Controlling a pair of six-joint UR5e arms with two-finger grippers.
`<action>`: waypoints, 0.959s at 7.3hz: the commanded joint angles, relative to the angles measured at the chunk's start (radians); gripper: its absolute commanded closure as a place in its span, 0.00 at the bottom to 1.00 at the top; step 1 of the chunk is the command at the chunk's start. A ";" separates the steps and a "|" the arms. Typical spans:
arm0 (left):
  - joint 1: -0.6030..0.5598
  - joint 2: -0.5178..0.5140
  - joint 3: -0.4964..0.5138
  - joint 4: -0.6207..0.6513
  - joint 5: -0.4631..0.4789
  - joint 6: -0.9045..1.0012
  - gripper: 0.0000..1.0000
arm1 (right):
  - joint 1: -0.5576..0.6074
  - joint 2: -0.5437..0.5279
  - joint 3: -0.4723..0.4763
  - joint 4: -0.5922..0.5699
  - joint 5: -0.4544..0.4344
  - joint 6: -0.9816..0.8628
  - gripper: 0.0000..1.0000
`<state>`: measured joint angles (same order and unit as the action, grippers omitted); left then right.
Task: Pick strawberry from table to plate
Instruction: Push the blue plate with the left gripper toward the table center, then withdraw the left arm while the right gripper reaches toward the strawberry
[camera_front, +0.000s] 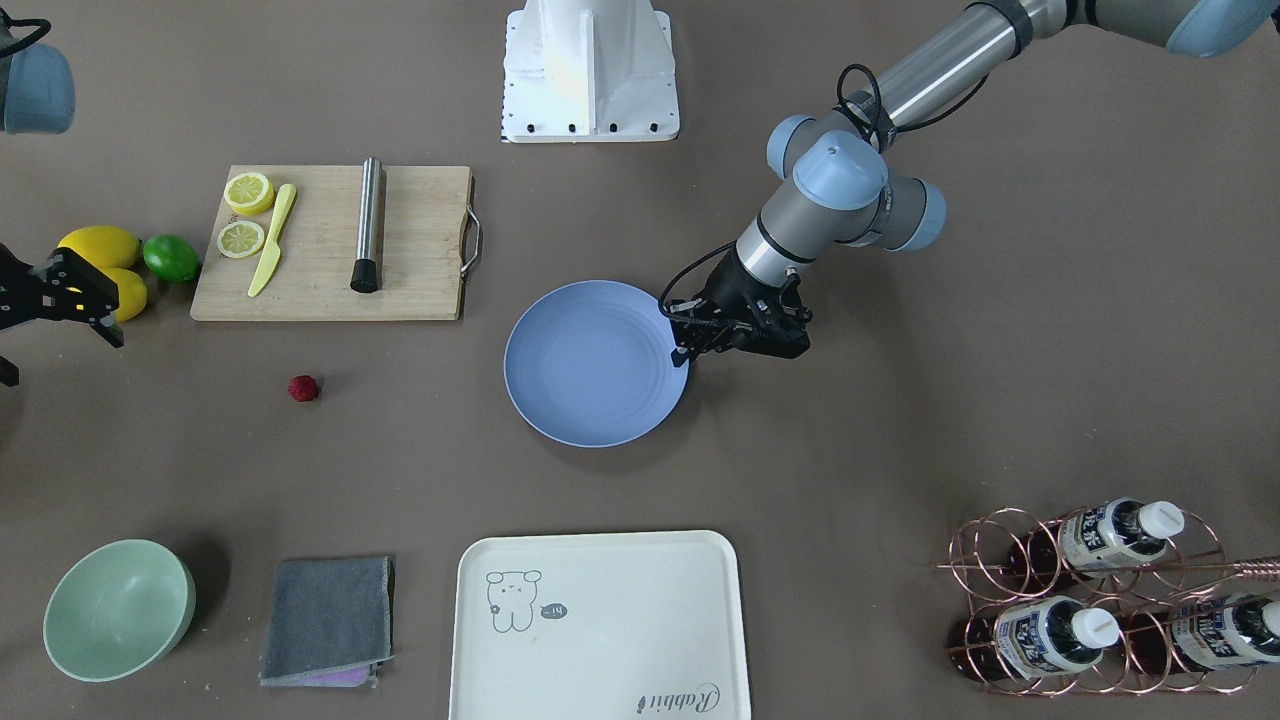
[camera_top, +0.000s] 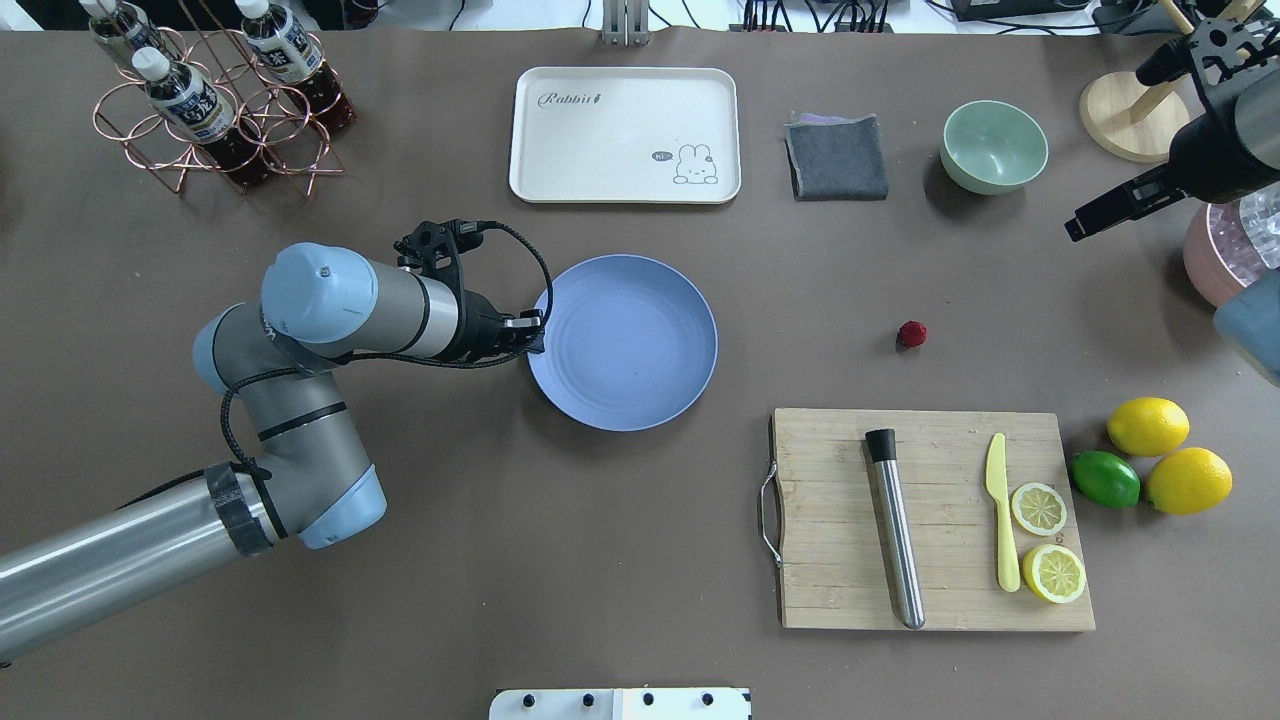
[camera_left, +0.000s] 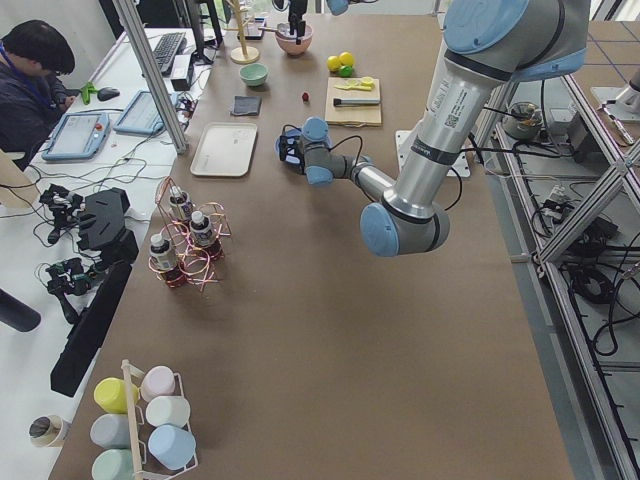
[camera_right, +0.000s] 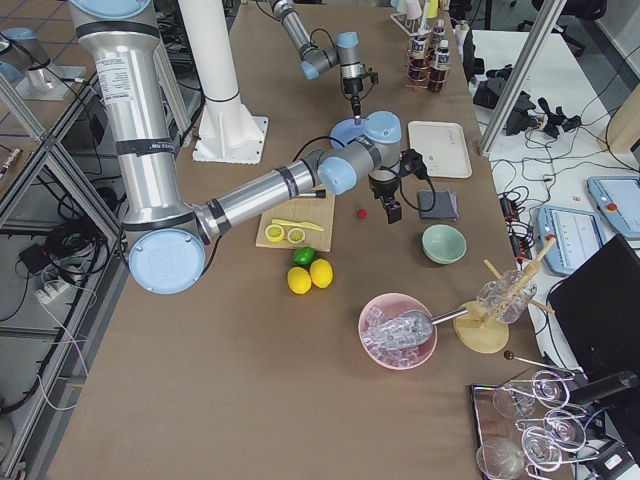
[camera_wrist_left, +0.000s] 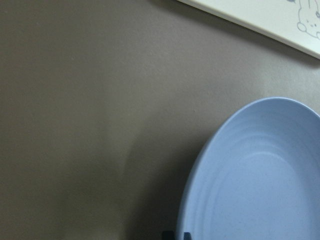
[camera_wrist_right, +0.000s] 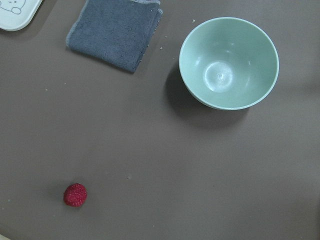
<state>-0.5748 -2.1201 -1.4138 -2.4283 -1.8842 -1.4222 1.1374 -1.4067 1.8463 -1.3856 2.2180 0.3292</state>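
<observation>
- My left gripper (camera_front: 687, 346): jaws closed, tip at the plate (camera_front: 590, 400) rim.
- My right gripper (camera_front: 60, 350): jaws apart, holding nothing.
- Strawberry (camera_front: 303, 388): on table (camera_front: 850, 450) near board (camera_front: 330, 245), well apart from plate.

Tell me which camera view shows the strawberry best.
Right wrist-mounted: the strawberry is largest there, bumpy surface clear, unobstructed. Overhead and front-facing views show a small red dot; side views a speck; left wrist-mounted misses it.

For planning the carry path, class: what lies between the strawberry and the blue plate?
Nothing: in the overhead view only bare table separates the strawberry from the plate.
</observation>
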 joint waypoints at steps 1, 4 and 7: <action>-0.002 0.011 -0.017 0.000 0.008 0.008 0.02 | -0.004 0.002 -0.016 0.000 0.000 0.001 0.00; -0.201 0.125 -0.246 0.230 -0.187 0.163 0.02 | -0.115 0.046 -0.021 0.008 -0.044 0.250 0.00; -0.547 0.265 -0.369 0.465 -0.462 0.602 0.02 | -0.232 0.061 -0.027 0.013 -0.118 0.440 0.02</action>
<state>-0.9841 -1.9064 -1.7596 -2.0299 -2.2462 -0.9997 0.9505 -1.3486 1.8230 -1.3748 2.1308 0.6994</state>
